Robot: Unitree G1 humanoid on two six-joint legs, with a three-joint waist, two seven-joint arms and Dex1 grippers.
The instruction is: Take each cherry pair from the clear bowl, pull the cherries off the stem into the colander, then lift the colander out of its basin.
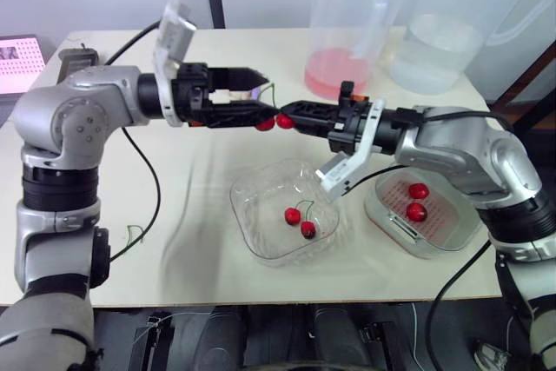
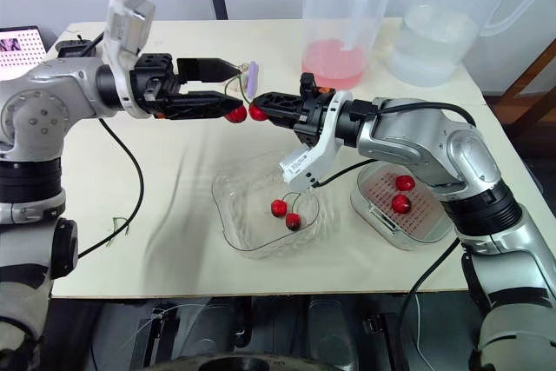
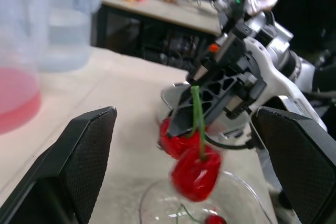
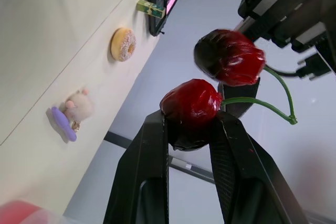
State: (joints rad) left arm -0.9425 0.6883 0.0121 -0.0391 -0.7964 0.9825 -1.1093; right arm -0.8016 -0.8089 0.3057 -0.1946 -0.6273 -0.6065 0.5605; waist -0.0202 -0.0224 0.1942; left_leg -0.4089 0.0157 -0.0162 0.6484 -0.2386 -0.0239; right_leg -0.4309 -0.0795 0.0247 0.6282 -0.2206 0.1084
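Bowl (image 1: 241,204) keeps one pair (image 1: 301,220); above it, right claw (image 1: 294,119) clamps a cherry (image 4: 190,107), left claw (image 1: 259,98) gaping wide alongside; pink-filled jug (image 1: 346,49) behind.

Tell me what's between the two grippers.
The cherry pair, in the eye views: the right gripper pinches one of them, the open left gripper flanks both.

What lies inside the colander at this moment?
Two red cherries lie in the colander, toward its far side. The right arm passes over the far rim, so whatever may lie under that part cannot be seen.
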